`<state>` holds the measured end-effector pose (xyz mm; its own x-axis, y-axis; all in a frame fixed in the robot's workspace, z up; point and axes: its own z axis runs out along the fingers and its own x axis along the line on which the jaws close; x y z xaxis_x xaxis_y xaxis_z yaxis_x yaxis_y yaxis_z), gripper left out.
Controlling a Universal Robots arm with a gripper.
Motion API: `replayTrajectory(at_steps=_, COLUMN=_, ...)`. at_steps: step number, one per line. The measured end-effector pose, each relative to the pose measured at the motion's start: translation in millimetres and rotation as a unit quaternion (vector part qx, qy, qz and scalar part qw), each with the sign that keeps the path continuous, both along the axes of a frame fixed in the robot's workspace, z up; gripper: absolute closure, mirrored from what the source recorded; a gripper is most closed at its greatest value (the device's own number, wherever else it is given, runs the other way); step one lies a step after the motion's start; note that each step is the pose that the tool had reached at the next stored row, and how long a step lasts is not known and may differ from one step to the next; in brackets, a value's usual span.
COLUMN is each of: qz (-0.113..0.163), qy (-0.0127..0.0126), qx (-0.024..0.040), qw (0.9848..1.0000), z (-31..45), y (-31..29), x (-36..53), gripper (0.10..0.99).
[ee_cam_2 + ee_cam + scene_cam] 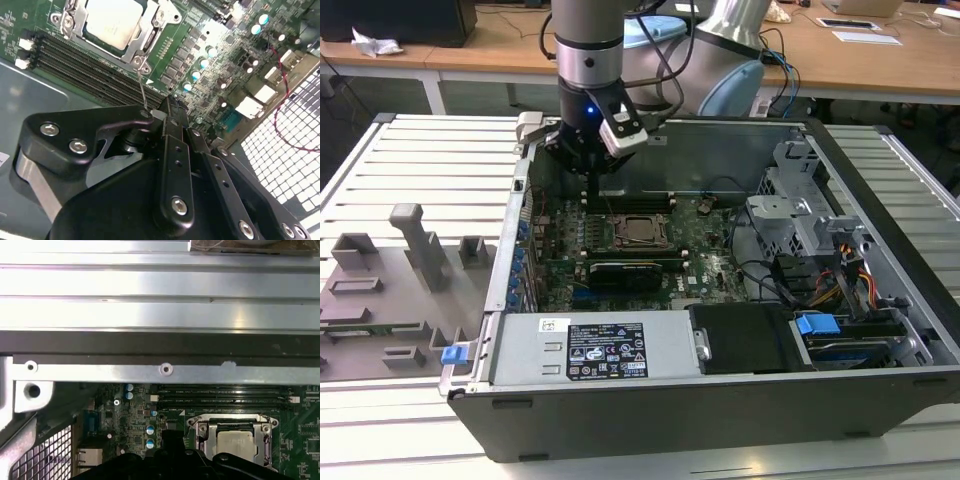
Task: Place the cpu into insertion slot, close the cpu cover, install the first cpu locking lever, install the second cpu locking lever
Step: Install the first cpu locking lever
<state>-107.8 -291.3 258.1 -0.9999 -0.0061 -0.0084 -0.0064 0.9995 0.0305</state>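
Second wrist view: cpu (111, 22) seated, cpu cover (145, 37) down; gripper (156, 112) (closed) touches a locking lever (142, 90).

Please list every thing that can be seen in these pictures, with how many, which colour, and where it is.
computer case: one, grey and black, open, on the slatted metal table.
motherboard: one, green, on the case floor.
cpu: one, silvery-grey, seated in the insertion slot.
cpu cover: one, metal frame, lying down around the cpu.
thin lever: one, metal wire, rising from the socket corner to the pincer tip.
memory slots: several, long, black, beside the socket.
power supply: one, grey, at the near case wall.
grey fixtures: several, on the table at the exterior view's left.
pincer: one, black, above the board beside the socket.
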Motion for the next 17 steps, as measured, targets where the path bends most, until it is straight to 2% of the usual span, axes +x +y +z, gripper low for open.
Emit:
replayTrajectory(at_steps=3, qz=0.001, qy=0.0, qx=0.0, qw=1.0, z=-0.1, y=0.7, x=2.7, gripper=0.98)
replayTrajectory(at_steps=7, qz=0.0, qy=0.0002, qx=0.0, qw=1.0, z=-0.1, y=0.8, x=16.1, gripper=0.98)
replayTrajectory(at_steps=9, qz=0.001, qy=0.0011, qx=0.0, qw=1.0, z=-0.8, y=1.1, x=33.2, gripper=0.98)
replayTrajectory(at_steps=10, qz=0.0, qy=0.0017, qx=0.0, qw=1.0, z=-1.4, y=1.2, x=38.7, gripper=0.98)
replayTrajectory(at_steps=12, qz=0.001, qy=0.0045, qx=0.0, qw=1.0, z=-3.9, y=1.7, x=55.3, gripper=0.98)
replayTrajectory(at_steps=15, qz=0.003, qy=0.0046, qx=0.0018, qw=1.0, z=-6.3, y=1.6, x=57.3, gripper=0.98)
replayTrajectory(at_steps=17, qz=0.006, qy=0.0046, qx=0.0081, qw=0.9999, z=-7.5, y=1.7, x=57.4, gripper=0.98)
